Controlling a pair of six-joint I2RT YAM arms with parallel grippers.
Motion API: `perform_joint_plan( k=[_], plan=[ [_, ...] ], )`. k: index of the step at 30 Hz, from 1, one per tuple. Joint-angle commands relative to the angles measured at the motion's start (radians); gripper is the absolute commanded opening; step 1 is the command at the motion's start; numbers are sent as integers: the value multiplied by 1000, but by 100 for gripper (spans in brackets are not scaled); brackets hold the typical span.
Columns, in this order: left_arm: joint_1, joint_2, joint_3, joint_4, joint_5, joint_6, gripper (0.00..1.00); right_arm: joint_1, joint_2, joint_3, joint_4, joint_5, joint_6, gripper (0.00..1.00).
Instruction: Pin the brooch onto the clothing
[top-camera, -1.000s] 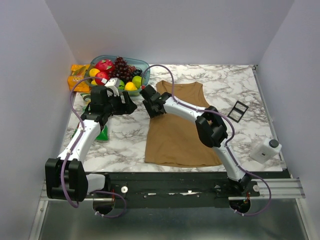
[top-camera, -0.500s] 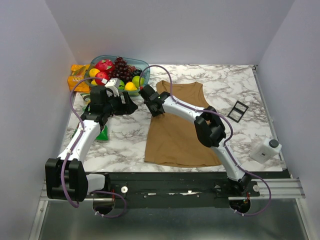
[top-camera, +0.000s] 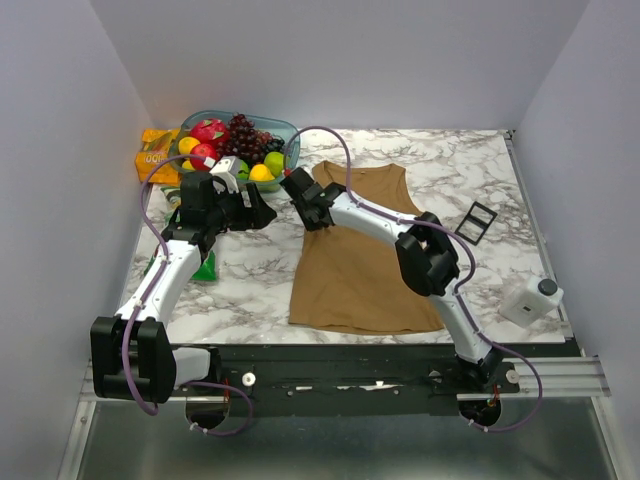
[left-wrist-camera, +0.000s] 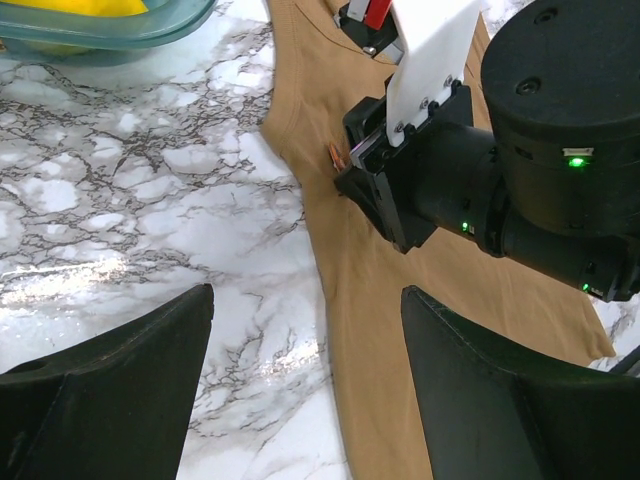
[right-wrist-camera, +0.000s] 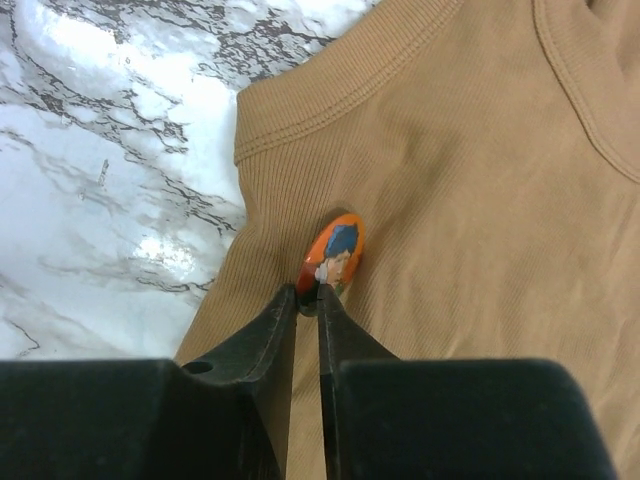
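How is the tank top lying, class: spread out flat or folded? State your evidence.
Spread out flat. The tank top lies open on the table, neckline far, hem near, no visible part doubled over.

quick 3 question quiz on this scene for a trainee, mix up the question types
1. True or false: the left gripper is open and holds nothing.
2. Where is the brooch? A) on the top, near a shoulder strap; B) at the top's bottom hem; C) off the top entirely.
3. Fill in: the right gripper is pinching the edge of the ____.

Key: 1 true; 2 A; 3 brooch.
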Motion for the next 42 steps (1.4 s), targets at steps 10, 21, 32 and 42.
perform_joint_plan(
  k=[10, 21, 32, 42],
  plan=[
    [8, 0, -9, 19, 47, -9, 84, -10, -78, -84, 15, 42, 111, 1],
    [8, -17, -25, 59, 82, -16, 83, -68, -256, -300, 193, -80, 173, 1],
    [-9, -119, -138, 422, 335, -217, 82, -80, -780, -790, 503, -267, 339, 1],
    [-67, 0, -319, 1299, 510, -809, 82, -50, -1071, -1145, 1041, -444, 604, 1]
  ],
)
